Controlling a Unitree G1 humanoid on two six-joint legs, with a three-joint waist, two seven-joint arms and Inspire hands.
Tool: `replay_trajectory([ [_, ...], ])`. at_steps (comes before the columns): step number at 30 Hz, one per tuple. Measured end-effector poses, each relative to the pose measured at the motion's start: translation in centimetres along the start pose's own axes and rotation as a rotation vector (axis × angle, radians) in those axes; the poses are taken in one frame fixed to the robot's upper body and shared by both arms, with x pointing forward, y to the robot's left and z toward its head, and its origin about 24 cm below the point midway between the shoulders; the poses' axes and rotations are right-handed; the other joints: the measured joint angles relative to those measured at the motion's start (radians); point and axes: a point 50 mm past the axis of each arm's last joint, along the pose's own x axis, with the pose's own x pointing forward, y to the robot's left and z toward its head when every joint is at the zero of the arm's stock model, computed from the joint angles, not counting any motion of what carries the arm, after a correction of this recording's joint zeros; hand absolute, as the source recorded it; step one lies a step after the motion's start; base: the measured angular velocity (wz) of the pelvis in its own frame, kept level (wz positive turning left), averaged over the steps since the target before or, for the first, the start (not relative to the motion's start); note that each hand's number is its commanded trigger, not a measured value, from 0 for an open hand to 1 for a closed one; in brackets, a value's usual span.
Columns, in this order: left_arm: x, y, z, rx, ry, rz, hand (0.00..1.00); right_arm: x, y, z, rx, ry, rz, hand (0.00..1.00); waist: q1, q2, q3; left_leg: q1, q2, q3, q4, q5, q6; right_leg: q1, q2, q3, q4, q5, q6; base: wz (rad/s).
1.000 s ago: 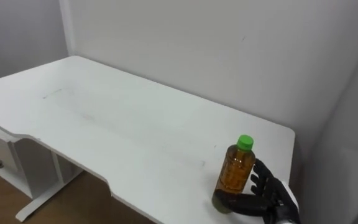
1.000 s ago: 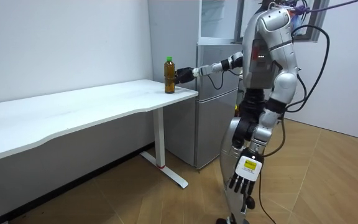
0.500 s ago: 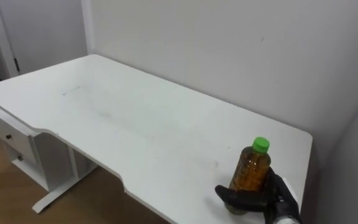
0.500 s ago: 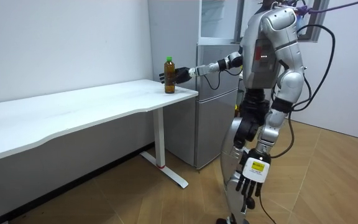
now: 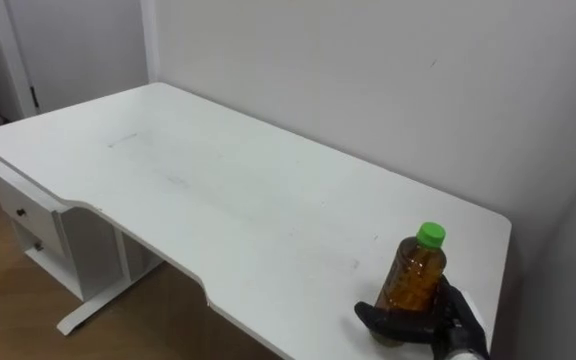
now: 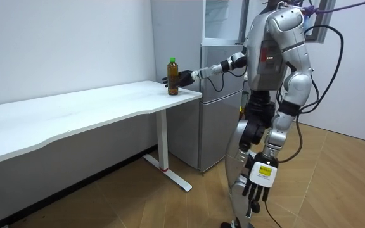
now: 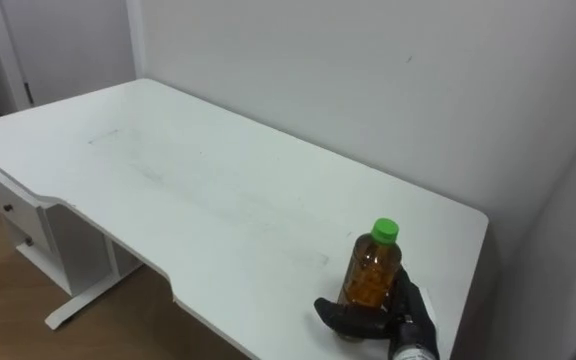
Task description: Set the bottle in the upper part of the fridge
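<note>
Right hand [image 5: 456,318] is open round the standing bottle [image 5: 415,280].

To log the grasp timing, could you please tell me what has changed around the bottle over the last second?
The right hand, open beside the bottle a second ago, has moved its still open thumb and fingers round the bottle's lower part. The bottle itself has not moved: it stands upright near the corner of the table, not yet lifted. The left hand still hangs open at the robot's side.
</note>
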Motion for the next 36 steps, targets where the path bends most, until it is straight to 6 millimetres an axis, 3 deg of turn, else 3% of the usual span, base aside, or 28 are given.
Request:
replay_trajectory([
  [7, 0.0, 0.0, 0.1, -0.001, -0.001, 0.001, 0.00, 0.0, -0.1, 0.1, -0.001, -0.003, -0.015, 0.00, 0.002, 0.008, 0.0011, -0.002, -0.001, -0.005, 0.001, 0.000, 0.000, 0.001, 0.000, -0.004, -0.001, 0.000, 0.000, 0.00],
  [19, 0.0, 0.1, 0.4, -0.001, -0.012, 0.003, 0.00, 0.0, -0.4, -0.1, -0.007, -0.004, -0.070, 0.00, 0.025, 0.015, -0.0052, -0.009, -0.002, -0.018, 0.002, 0.002, -0.001, 0.001, 0.000, -0.018, -0.001, 0.000, 0.000, 0.02],
  [21, -0.1, 0.1, 0.4, -0.001, -0.012, 0.004, 0.00, 0.0, -0.5, -0.2, -0.012, -0.006, -0.083, 0.89, 0.029, 0.021, -0.0088, -0.008, -0.002, -0.019, 0.002, 0.002, -0.001, 0.002, 0.000, -0.018, -0.001, 0.000, 0.000, 0.00],
  [22, -0.1, 0.1, 0.4, -0.001, -0.012, 0.004, 0.00, 0.0, -0.5, -0.3, -0.013, -0.006, -0.089, 1.00, 0.031, 0.023, -0.0097, -0.008, -0.002, -0.019, 0.002, 0.003, -0.001, 0.002, 0.000, -0.018, -0.001, 0.000, 0.000, 0.00],
  [24, -0.1, 0.1, 0.4, -0.001, -0.013, 0.004, 0.00, 0.0, -0.8, -0.4, -0.016, -0.009, -0.115, 1.00, 0.041, 0.032, -0.0098, -0.008, -0.002, -0.019, 0.002, 0.003, -0.001, 0.002, -0.001, -0.018, -0.001, 0.000, 0.000, 0.00],
  [36, -0.2, 0.5, 0.1, 0.006, -0.010, 0.014, 0.00, -0.1, -1.4, -0.3, -0.010, -0.018, -0.195, 1.00, 0.047, 0.027, -0.0123, -0.019, -0.002, -0.018, -0.004, 0.005, -0.001, -0.013, -0.001, -0.018, -0.003, 0.000, 0.000, 0.00],
])
